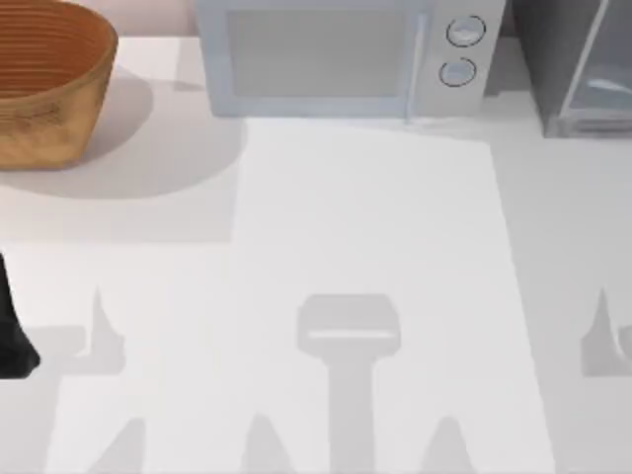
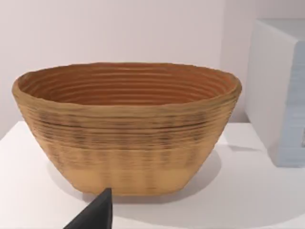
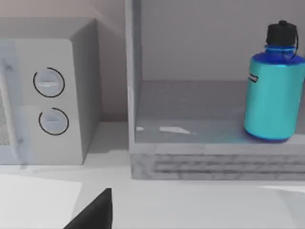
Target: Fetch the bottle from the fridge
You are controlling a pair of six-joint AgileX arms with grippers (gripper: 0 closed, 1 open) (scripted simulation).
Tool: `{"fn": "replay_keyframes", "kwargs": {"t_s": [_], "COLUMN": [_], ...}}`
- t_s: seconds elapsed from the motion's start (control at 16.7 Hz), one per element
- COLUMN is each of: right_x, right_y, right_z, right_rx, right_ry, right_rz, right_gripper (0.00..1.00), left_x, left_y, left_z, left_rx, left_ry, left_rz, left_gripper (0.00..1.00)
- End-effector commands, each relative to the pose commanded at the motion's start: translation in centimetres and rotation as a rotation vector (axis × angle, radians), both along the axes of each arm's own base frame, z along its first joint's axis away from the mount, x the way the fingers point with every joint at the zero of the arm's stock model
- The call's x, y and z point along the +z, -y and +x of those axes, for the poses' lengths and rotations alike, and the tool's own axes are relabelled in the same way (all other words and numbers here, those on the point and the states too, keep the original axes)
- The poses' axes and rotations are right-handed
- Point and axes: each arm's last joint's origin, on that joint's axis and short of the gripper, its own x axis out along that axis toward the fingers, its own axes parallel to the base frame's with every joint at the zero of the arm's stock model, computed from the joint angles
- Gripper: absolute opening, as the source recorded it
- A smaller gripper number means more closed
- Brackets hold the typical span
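Note:
The bottle (image 3: 274, 90), bright blue with a black cap, stands upright on the pale shelf inside the fridge (image 3: 143, 148), toward the shelf's right end. The fridge's front is open to the right wrist view. In the top view the dark grey fridge (image 1: 553, 59) stands at the table's back right corner. A black part of my right gripper (image 3: 94, 212) shows low in the right wrist view, well short of the fridge and apart from the bottle. My left arm (image 1: 12, 341) sits at the table's left edge, and a black part of its gripper (image 2: 95, 215) faces the basket.
A pale blue-white microwave (image 1: 336, 59) with two round knobs stands at the back middle, just left of the fridge. A woven brown basket (image 1: 44, 84) sits at the back left. The white table (image 1: 365, 227) stretches wide in front of them.

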Motion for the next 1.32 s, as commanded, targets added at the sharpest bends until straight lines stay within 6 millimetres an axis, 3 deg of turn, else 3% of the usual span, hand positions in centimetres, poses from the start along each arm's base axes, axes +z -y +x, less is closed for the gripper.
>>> {"fn": "replay_keyframes", "kwargs": {"t_s": [0.42, 0.72, 1.02, 1.32], "right_x": [1.2, 2.3, 0.2, -2.9], "right_y": [0.4, 2.0, 4.9, 7.9], "right_z": [0.9, 3.8, 7.5, 9.3], "right_rx": [0.007, 0.008, 0.005, 0.001], "right_ry": [0.031, 0.049, -0.010, -0.035], "right_rz": [-0.005, -0.015, 0.000, 0.016], "right_gripper": [1.00, 1.00, 1.00, 1.00], "left_x": [0.0, 0.0, 0.0, 0.0], "left_y": [0.0, 0.0, 0.0, 0.0], "left_z": [0.0, 0.0, 0.0, 0.0], "left_rx": [0.000, 0.000, 0.000, 0.000], "left_ry": [0.000, 0.000, 0.000, 0.000], "left_rz": [0.000, 0.000, 0.000, 0.000], "left_gripper": [1.00, 1.00, 1.00, 1.00]}}
